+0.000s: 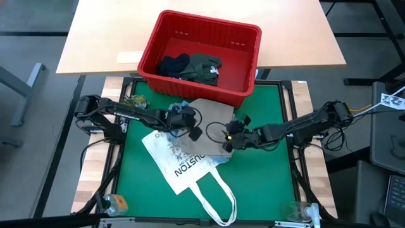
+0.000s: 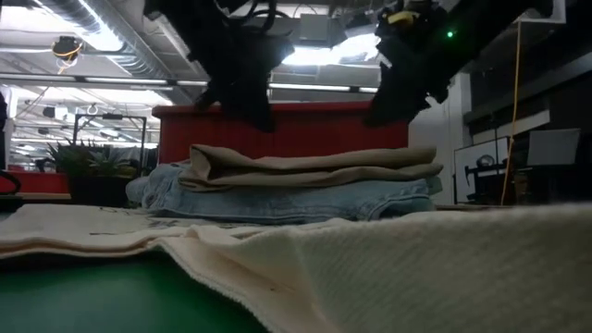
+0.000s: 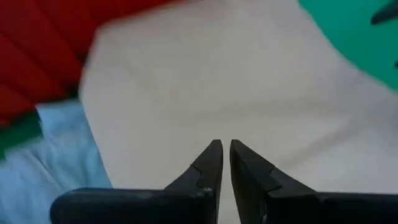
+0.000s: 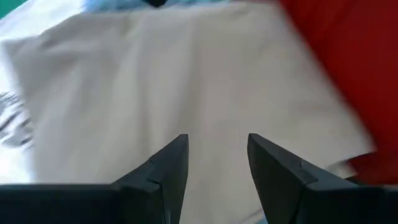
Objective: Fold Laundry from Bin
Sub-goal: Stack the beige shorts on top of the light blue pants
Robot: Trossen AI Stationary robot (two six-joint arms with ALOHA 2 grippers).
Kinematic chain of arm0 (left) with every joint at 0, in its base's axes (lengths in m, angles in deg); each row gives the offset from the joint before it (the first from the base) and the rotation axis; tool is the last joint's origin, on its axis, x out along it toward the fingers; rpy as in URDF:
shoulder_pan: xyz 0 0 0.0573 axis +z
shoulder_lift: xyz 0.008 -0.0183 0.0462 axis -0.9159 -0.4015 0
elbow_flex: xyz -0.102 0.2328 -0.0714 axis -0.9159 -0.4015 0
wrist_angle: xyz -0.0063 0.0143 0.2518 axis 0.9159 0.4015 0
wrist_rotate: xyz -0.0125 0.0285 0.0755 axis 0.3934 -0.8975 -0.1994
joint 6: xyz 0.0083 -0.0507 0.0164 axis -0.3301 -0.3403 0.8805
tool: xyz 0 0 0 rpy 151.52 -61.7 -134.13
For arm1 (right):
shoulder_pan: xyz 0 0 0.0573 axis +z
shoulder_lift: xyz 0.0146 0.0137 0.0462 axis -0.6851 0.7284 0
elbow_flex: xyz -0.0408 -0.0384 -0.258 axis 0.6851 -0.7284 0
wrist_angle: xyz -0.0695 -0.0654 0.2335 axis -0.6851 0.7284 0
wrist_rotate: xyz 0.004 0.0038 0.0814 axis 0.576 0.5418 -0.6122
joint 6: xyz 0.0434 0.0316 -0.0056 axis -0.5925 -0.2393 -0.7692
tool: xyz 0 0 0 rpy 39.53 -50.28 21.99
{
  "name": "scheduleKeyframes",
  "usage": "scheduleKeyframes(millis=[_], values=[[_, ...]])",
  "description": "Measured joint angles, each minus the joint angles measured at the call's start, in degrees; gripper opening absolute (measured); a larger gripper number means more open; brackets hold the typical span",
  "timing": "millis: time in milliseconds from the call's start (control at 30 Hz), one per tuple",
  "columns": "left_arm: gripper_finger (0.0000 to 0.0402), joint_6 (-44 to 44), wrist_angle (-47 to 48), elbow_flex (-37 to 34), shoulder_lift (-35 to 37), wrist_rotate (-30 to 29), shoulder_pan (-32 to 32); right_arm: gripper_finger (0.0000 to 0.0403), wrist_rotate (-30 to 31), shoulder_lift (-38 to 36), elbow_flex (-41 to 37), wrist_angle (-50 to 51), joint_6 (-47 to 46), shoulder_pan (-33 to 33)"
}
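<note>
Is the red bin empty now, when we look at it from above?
No. In the high view the red bin still holds dark clothes, lying at its bottom.

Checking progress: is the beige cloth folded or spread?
Folded: the beige cloth lies in flat stacked layers atop the jeans.

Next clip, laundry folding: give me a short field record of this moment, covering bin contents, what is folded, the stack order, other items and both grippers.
bin: red bin at the table's far edge, holding dark garments
folded: beige cloth lying on light blue jeans, in front of the bin
other item: white tote bag on the green mat, partly under the stack
left gripper: over the beige cloth's left side, fingers nearly shut, holding nothing
right gripper: over the cloth's right side, fingers apart, holding nothing
</note>
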Motion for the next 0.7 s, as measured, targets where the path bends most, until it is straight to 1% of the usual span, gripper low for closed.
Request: scheduleKeyframes(millis=[67,100,167,333,533,633,700], values=[[0.0027,1.5,-3.4,0.0,0.0,-1.4,1.5,0.0167,3.1,0.0,0.0,0.5,0.0,-0.7],[0.0027,2.0,-4.9,0.1,-0.1,-1.7,2.4,0.0167,3.5,0.1,-0.1,0.6,0.0,-1.4],[0.0027,2.1,-6.3,0.2,-0.4,-2.2,4.2,0.0167,3.7,0.7,-0.1,0.6,0.0,-3.2],[0.0027,2.1,-6.4,0.1,-1.1,-2.4,8.5,0.0167,3.5,3.6,-0.1,0.7,-0.1,-8.3],[0.0027,2.8,-5.9,0.1,-4.7,-2.2,10.9,0.0167,-1.2,7.9,-0.1,0.6,-0.2,-13.0],[0.0027,2.9,-5.9,0.1,-7.3,-2.1,11.6,0.0167,-3.4,9.8,-0.1,0.5,-0.2,-14.0],[0.0027,3.0,-5.9,0.1,-8.7,-2.1,12.0,0.0167,-3.6,10.7,-0.1,0.4,-0.2,-14.2]])
